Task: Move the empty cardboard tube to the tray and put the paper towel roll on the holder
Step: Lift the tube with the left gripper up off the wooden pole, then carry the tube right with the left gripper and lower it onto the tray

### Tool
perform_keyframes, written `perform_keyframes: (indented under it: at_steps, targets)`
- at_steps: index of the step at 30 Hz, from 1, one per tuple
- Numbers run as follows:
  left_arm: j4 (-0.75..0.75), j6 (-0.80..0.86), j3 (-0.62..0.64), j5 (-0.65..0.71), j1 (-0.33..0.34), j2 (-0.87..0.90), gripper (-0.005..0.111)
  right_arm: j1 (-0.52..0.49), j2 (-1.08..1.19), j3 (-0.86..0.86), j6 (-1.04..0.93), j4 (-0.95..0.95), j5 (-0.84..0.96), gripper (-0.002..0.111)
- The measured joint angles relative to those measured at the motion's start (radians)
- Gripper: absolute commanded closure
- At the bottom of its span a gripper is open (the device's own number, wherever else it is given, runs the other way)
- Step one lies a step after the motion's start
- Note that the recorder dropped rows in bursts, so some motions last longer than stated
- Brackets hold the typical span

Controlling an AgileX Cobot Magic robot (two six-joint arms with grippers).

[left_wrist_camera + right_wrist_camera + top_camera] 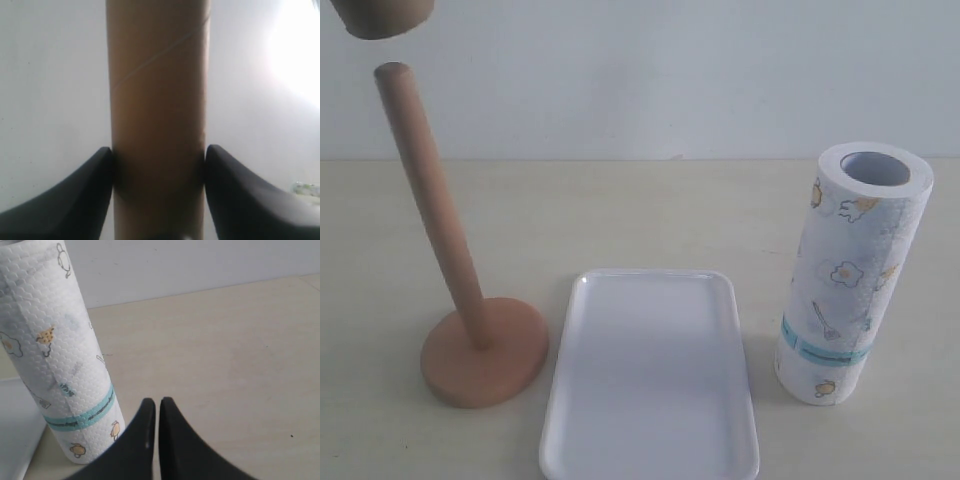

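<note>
Left wrist view: left claw clamps the tube, its lower edge just clear above the holder rod's tip. Tray lies at the holder's 3 o'clock, roll beyond it; right claw is pressed together.

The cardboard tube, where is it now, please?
The tube is top left in the exterior view, just above the holder's rod, clamped between the left jaws.

Pale beige tabletop, plain white wall behind.

From the tray, holder at 9 o'clock, paper towel roll at 3 o'clock, cardboard tube above the holder
</note>
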Motion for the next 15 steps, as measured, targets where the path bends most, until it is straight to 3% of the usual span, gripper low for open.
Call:
perform_keyframes:
  at_steps: [3,10,15]
  targets:
    - [0.082,-0.15,-0.049,0.018,0.0,-0.005,0.103,0.0,0.0,0.0,0.0,0.0,0.0,0.106]
    - [0.432,-0.736,-0.198,0.049,0.0,0.017,0.103,0.0,0.0,0.0,0.0,0.0,0.0,0.106]
    - [0.551,-0.977,-0.25,0.01,0.0,0.057,0.103,0.0,0.0,0.0,0.0,0.0,0.0,0.106]
